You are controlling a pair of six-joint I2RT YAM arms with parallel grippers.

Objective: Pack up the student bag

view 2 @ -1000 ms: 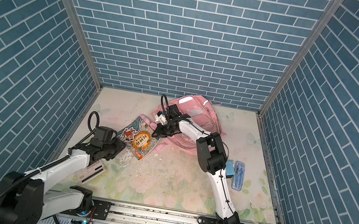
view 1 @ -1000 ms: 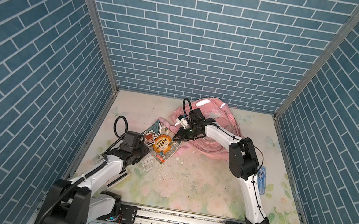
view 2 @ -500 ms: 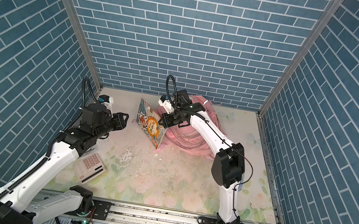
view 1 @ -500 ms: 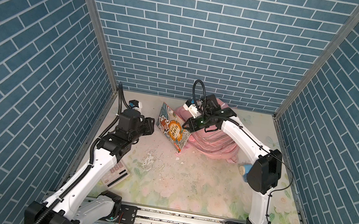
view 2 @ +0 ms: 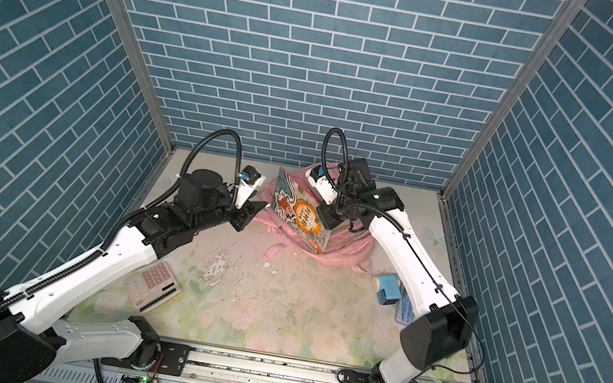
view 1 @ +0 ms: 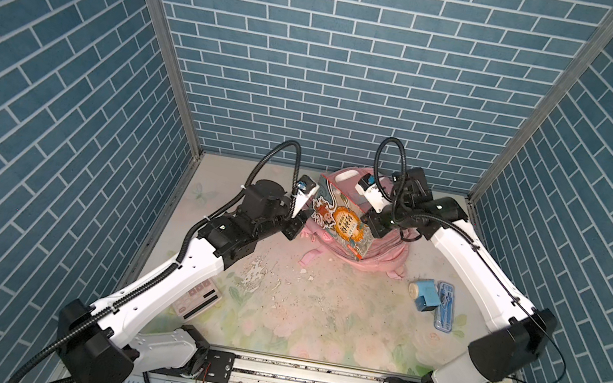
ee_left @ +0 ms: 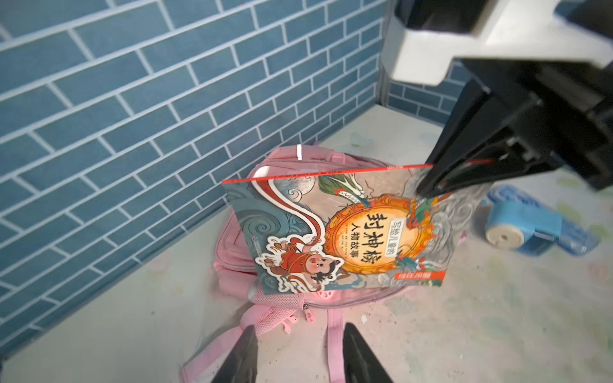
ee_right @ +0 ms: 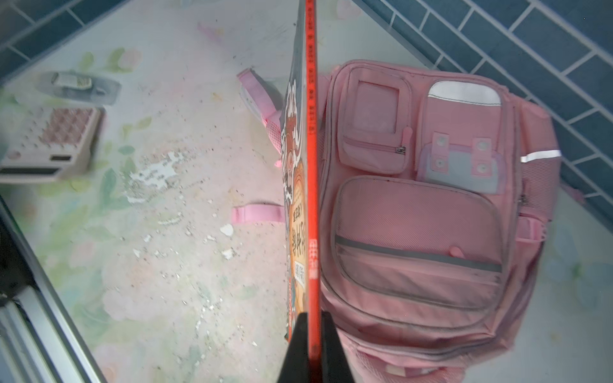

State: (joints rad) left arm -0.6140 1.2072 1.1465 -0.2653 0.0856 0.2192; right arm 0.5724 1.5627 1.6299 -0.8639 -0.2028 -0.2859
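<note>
The student bag [view 1: 385,252] [view 2: 347,252] is a pink backpack lying flat near the back wall, front pockets up [ee_right: 431,199], zips shut. My right gripper [ee_right: 311,318] [view 1: 372,223] is shut on the red spine of a picture book [ee_right: 311,132] [view 1: 339,223] [view 2: 298,216]. The book stands upright on edge over the bag's left side [ee_left: 348,228]. I cannot tell whether it touches the bag. My left gripper [ee_left: 298,326] [view 1: 296,227] [view 2: 250,212] is open just left of the bag, over its pink straps [ee_left: 333,331], with nothing between its fingers.
A pink-keyed calculator [view 1: 200,297] [view 2: 152,282] lies front left, partly under my left arm. A blue sharpener [view 1: 424,296] [ee_left: 517,228] and a blue pencil case [view 1: 445,306] lie right of the bag. The floor mat is flaked [view 1: 257,273]. Brick walls close three sides.
My right gripper has lifted the book off the mat, turned it upright and carried it right, over the bag. My left arm has swung from front left toward the bag's straps, jaws narrowing slightly.
</note>
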